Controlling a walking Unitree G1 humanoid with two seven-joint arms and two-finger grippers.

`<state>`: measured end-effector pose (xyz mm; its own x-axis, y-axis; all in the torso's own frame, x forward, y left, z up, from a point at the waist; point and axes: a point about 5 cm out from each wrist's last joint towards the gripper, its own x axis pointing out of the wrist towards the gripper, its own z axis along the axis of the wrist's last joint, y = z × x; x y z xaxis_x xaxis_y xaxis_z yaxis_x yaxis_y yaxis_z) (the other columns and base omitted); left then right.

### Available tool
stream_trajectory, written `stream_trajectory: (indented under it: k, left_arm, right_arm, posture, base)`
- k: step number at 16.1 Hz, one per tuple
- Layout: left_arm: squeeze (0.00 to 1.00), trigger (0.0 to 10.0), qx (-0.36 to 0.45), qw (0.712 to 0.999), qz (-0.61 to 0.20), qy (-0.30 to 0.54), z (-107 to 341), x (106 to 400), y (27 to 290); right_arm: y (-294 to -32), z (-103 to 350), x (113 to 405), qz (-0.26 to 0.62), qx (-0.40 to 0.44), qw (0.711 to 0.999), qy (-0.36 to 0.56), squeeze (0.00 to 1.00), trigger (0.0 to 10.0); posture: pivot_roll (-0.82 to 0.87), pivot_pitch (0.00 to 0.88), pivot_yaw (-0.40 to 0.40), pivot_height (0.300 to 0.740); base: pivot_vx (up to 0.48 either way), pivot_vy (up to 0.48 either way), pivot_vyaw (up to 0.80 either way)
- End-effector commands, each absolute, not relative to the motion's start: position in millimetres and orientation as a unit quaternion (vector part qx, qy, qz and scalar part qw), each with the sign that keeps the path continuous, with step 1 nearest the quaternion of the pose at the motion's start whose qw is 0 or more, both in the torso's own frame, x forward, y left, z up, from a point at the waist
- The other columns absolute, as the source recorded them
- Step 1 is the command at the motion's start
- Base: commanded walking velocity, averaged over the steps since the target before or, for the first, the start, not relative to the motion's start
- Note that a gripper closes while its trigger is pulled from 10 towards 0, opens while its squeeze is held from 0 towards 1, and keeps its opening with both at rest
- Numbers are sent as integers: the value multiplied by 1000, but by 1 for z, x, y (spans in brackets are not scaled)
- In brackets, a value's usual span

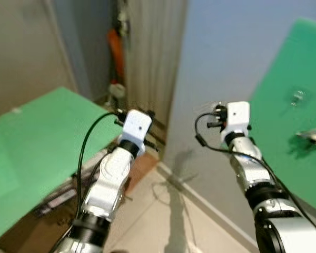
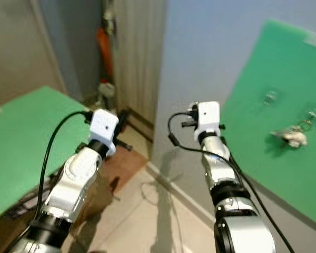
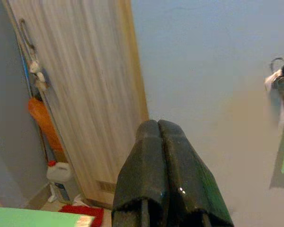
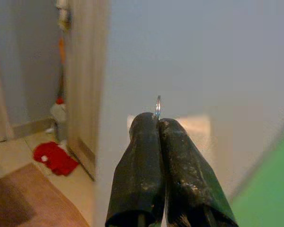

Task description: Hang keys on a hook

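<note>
While both arms were raised before the blue wall (image 1: 226,58), the right gripper (image 4: 158,124) pinched a thin key ring (image 4: 158,105). The left gripper (image 3: 159,128) was closed on nothing. More keys (image 2: 290,136) hung on the green board (image 2: 263,158) beside that wall.

two green boards (image 2: 276,100), two hooks (image 2: 270,96)

Pale wooden door (image 3: 85,94) beside a blue-grey wall (image 1: 221,63), orange mop (image 3: 43,118) leaning in the corner, white jug (image 3: 60,173) below it, red cloth (image 4: 54,158) on tiled floor (image 1: 163,221), brown mat (image 4: 33,203)
</note>
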<state>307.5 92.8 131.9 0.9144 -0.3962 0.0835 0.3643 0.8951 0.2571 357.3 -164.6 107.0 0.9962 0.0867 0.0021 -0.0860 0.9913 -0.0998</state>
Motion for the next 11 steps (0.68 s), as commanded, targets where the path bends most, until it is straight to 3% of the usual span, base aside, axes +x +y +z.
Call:
stream_trajectory:
  k: [1,11]
  left_arm:
    - [0,10000,130,969,-198,-66,132,307,95]
    - [0,10000,139,970,-192,-56,128,308,98]
  right_arm:
    - [-163,107,356,49,-49,998,-7,0,10000]
    - [-163,106,356,48,-38,998,-4,0,10000]
  posture:
    - [65,0,-52,740]
    - [65,0,-47,740]
  base:
    - [0,431,-688]
    - [0,0,-686]
